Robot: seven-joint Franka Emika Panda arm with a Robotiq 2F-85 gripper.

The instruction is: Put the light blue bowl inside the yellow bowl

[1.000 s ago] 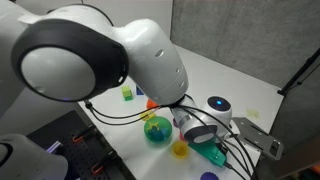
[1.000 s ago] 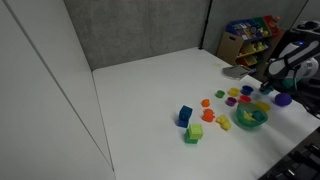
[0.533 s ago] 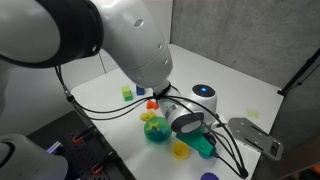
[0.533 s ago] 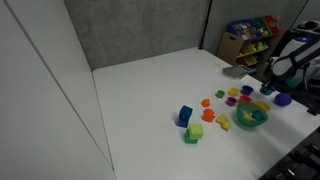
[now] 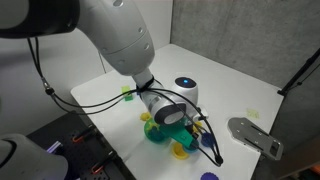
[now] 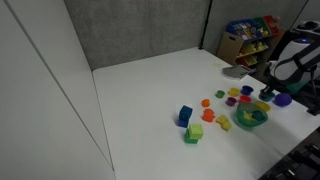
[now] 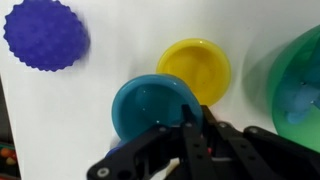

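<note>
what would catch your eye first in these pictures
In the wrist view, the light blue bowl sits right beside the yellow bowl, with a knobbly purple ball at top left. In an exterior view, the big white arm looms over the white table.

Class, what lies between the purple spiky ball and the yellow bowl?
Nothing: in the wrist view, only bare white table separates the purple spiky ball from the yellow bowl.

Exteriors oblique, distant; wrist close, straight down.
</note>
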